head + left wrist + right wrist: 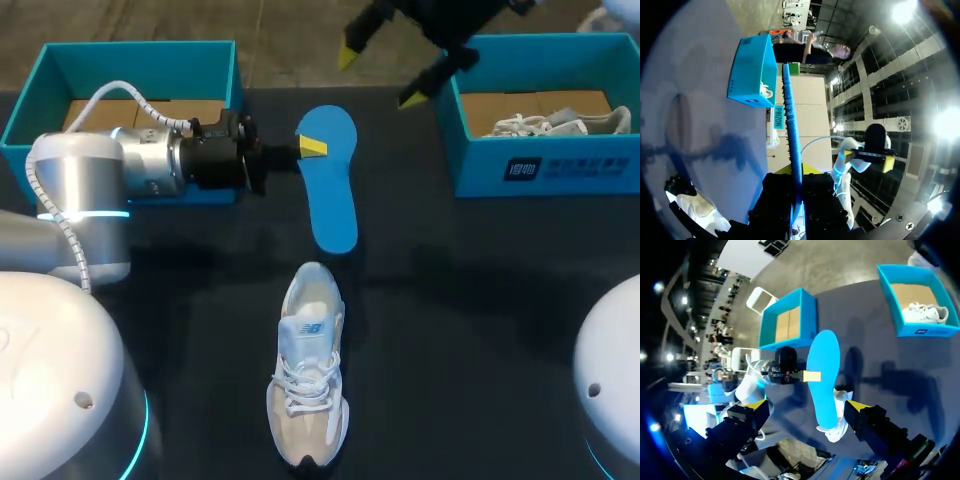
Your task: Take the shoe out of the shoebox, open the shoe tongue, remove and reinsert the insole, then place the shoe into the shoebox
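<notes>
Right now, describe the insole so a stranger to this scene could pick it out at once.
On the dark table, look between the teal left shoebox and right shoebox. There the left gripper pinches the insole at its edge, just beyond the white sneaker lying on the table. It is the only flat, bright blue, foot-shaped piece.

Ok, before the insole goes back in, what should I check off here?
1. Grip: left fingers shut on insole: ok.
2. Lift: insole held off the table: ok.
3. Target: shoe upright on the table: ok.
4. Opening: tongue pulled open: cannot tell.
5. Other arm: right fingers open, empty, clear of the shoe: ok.
</notes>
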Robot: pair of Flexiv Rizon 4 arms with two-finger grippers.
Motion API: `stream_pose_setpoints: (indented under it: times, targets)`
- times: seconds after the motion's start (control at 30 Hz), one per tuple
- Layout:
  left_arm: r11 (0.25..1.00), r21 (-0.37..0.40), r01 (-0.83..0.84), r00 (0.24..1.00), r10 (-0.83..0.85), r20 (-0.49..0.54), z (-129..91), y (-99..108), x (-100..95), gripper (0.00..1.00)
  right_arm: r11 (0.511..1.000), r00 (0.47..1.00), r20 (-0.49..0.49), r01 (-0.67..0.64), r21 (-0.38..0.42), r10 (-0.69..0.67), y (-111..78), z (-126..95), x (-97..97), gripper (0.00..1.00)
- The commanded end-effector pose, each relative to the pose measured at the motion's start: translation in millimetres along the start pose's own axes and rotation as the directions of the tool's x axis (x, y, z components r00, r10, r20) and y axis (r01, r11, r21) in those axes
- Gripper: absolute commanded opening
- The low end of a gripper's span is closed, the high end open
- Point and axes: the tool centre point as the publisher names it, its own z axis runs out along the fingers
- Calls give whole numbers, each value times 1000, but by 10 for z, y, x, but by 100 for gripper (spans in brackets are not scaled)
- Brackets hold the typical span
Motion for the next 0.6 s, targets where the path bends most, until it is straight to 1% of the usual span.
stream_pose_setpoints:
  times: [0.03,0.13,0.23,0.33,0.43,0.6]
  targets:
    - [1000,0,0,1000,0,3,-8,8,3,0,999,926,377,19,-35,-4,-60,46,177,100]
    - [1000,0,0,1000,0,3,-8,8,3,0,998,901,434,28,-54,-2,-100,88,262,100]
    - [1000,0,0,1000,0,3,-8,8,3,0,997,886,464,30,-70,5,-134,128,299,100]
    - [1000,0,0,1000,0,3,-8,8,3,0,997,871,492,35,-67,2,-159,163,331,100]
    - [1000,0,0,1000,0,3,-8,8,3,0,997,844,537,38,-64,3,-176,210,374,100]
    - [1000,0,0,1000,0,3,-8,8,3,0,996,820,572,36,-77,14,-207,269,418,100]
